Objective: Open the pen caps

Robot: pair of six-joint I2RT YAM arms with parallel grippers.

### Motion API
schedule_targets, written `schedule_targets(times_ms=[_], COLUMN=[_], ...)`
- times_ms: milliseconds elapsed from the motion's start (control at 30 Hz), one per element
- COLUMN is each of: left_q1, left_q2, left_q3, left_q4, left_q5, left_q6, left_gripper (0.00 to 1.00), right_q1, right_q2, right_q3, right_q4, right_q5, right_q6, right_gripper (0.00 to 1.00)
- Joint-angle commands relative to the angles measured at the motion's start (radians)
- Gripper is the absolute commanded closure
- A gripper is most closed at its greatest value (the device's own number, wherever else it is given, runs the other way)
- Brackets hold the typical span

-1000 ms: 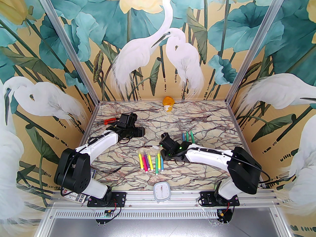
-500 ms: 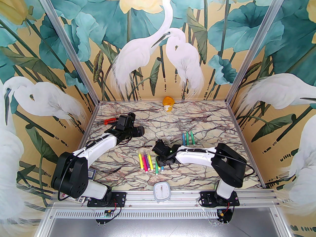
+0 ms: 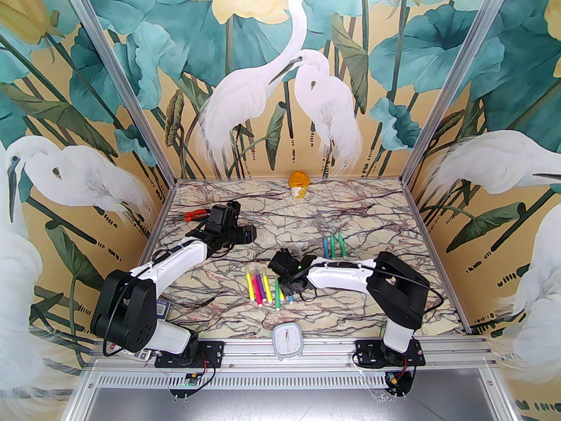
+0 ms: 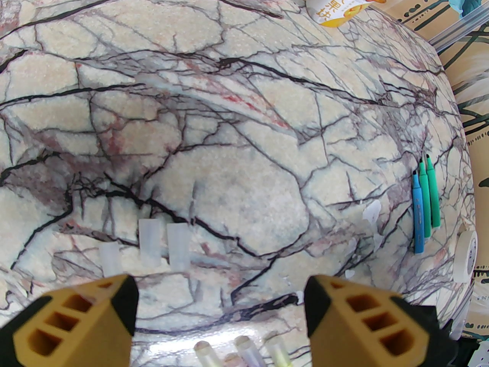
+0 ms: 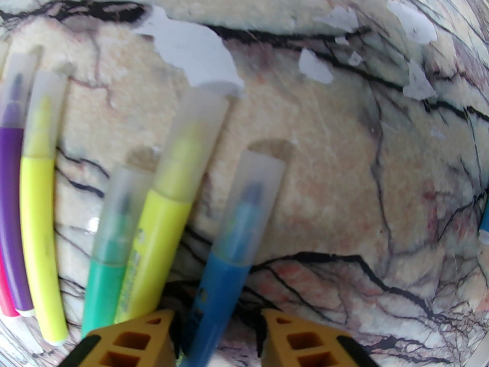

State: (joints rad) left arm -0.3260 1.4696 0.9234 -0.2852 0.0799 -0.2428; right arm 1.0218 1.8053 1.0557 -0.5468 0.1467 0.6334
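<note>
Several capped pens (image 3: 262, 286) lie side by side at the table's middle front. In the right wrist view, the blue pen (image 5: 217, 300) lies between the fingers of my right gripper (image 5: 219, 335). The jaws are narrow but open, with a small gap on each side. Its clear pen cap (image 5: 259, 201) is on, beside the capped yellow (image 5: 168, 220) and green pens (image 5: 107, 281). My left gripper (image 4: 219, 308) hovers wide open and holds nothing. Three loose clear caps (image 4: 149, 241) lie just ahead of its left finger. Three uncapped pens (image 3: 333, 244) rest further right.
An orange-lidded cup (image 3: 299, 184) stands at the back edge. Orange-handled pliers (image 3: 196, 214) lie behind the left arm. A white timer (image 3: 285, 335) sits at the front edge and a calculator (image 3: 131, 351) by the left base. A tape roll (image 4: 467, 256) lies at the right.
My right arm has swung left and toward the front, coming down over the row of pens, and its jaws have narrowed around the blue pen. The left arm pulled back slightly.
</note>
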Motion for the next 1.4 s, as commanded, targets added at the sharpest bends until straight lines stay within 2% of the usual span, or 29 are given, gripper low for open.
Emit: schedule_targets(times_ms=[0, 167, 333, 500, 733, 933, 1133, 1367], left_q1=[0.009, 0.01, 0.01, 0.009, 0.003, -0.016, -0.058, -0.1], left_q2=[-0.025, -0.035, -0.024, -0.01, 0.014, 0.048, 0.048, 0.058], left_q3=[-0.018, -0.031, -0.053, -0.051, -0.055, -0.069, -0.066, -0.055], left_q4=[0.02, 0.022, 0.05, 0.058, 0.125, 0.244, 0.285, 0.305], left_q5=[-0.013, 0.01, 0.092, 0.182, 0.366, 0.592, 0.661, 0.719], left_q6=[0.009, 0.013, 0.014, 0.013, -0.029, -0.087, -0.087, -0.087], left_gripper=[0.23, 0.23, 0.23, 0.24, 0.25, 0.26, 0.27, 0.29], right_q1=[-0.009, -0.026, -0.04, -0.058, -0.086, -0.105, -0.118, -0.119], right_q2=[0.029, 0.03, 0.028, -0.041, -0.207, -0.356, -0.452, -0.487], right_q3=[0.001, -0.018, -0.016, -0.059, -0.16, -0.248, -0.309, -0.319], right_q4=[-0.03, -0.025, -0.018, 0.041, 0.167, 0.287, 0.358, 0.389], right_q5=[0.039, 0.052, 0.054, 0.042, 0.007, -0.024, -0.04, -0.048], right_q6=[0.022, 0.022, 0.007, -0.01, -0.079, -0.128, -0.146, -0.173], right_gripper=[0.65, 0.71, 0.82, 0.86, 0.89, 0.9, 0.91, 0.91])
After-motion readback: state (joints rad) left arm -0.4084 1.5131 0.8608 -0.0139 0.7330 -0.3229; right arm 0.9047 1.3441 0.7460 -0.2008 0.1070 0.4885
